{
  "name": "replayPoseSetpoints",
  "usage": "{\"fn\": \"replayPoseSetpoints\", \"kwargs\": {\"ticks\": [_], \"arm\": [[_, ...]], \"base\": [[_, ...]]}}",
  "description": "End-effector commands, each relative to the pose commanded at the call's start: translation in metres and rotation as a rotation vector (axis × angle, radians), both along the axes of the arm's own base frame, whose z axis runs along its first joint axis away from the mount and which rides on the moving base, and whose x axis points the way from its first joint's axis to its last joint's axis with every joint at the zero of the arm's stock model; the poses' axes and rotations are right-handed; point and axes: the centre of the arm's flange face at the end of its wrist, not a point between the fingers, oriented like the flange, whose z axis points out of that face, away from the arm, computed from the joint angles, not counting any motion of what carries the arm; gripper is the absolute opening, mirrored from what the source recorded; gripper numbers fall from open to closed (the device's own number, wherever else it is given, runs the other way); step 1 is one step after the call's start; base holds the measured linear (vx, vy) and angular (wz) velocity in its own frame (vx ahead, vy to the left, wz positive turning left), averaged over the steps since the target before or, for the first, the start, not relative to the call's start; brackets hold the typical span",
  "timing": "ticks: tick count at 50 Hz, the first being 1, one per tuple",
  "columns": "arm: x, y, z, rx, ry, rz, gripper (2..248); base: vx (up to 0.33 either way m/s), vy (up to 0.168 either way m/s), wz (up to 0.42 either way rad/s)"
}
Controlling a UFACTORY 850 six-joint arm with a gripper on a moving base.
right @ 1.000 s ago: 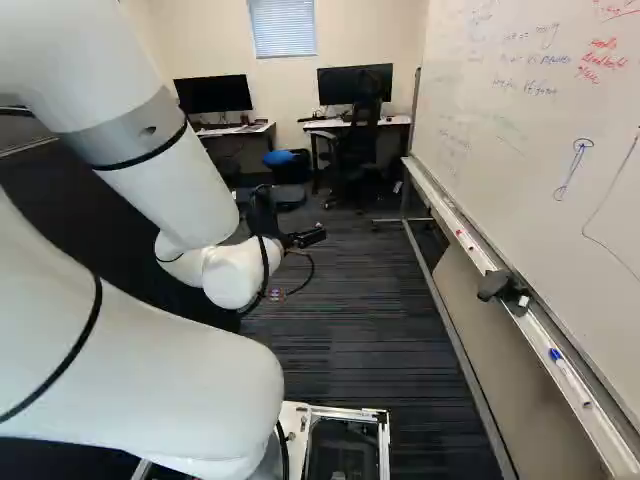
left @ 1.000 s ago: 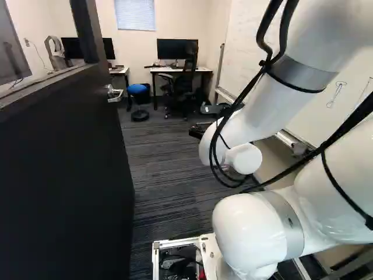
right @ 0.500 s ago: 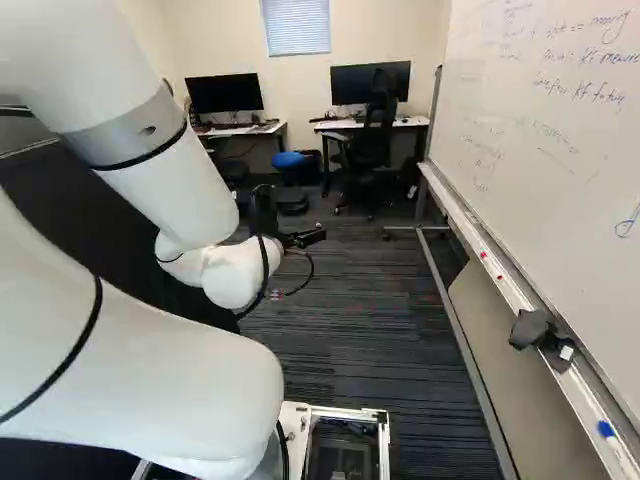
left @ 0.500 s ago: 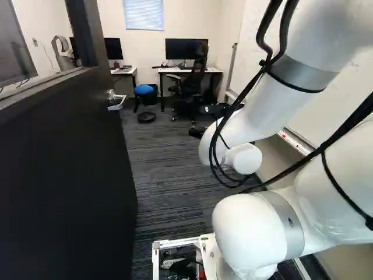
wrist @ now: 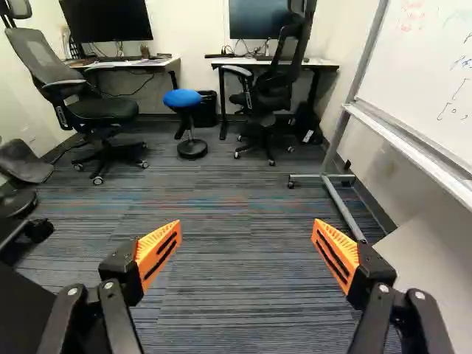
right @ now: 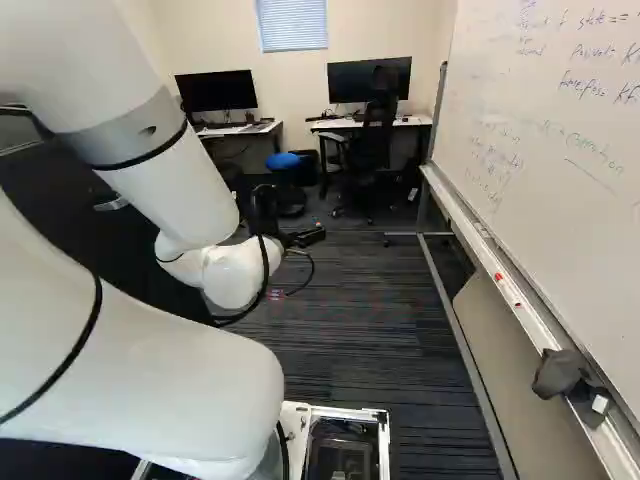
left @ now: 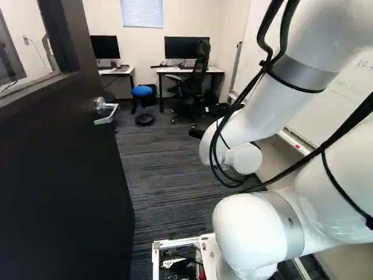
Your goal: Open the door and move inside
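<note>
And the gripper (right: pixel 289 218) has its orange-padded fingers spread wide, holding nothing! The door (left: pixel 58 175) stands open to their left, lever handle (left: pixel 105 111) and all. Carpet (wrist: pixel 236 287) runs beneath and ahead of them, the blue stool (wrist: pixel 182 99) is well beyond, and the whiteboard (wrist: pixel 435 81) rises ahead to their right!

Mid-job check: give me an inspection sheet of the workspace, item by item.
Surface: dark striped carpet; no damage seen.
Job's things: door open; lever handle near its edge.
Clutter: blue-topped stool and office chairs before the desks.
Pincer: open, holding nothing.
Cables: black cables along the arm, some hanging in loops.
Surroundings: monitors on the desks; whiteboard on the right.
</note>
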Motion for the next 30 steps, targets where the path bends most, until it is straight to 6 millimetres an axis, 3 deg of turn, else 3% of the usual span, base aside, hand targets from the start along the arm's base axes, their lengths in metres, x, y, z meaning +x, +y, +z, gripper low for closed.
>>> {"fn": "replayPoseSetpoints", "kwargs": {"ticks": [30], "arm": [[0.0, 0.0, 0.0, 0.0, 0.0, 0.0, 247]], "base": [[0.248, -0.026, -0.02]]}}
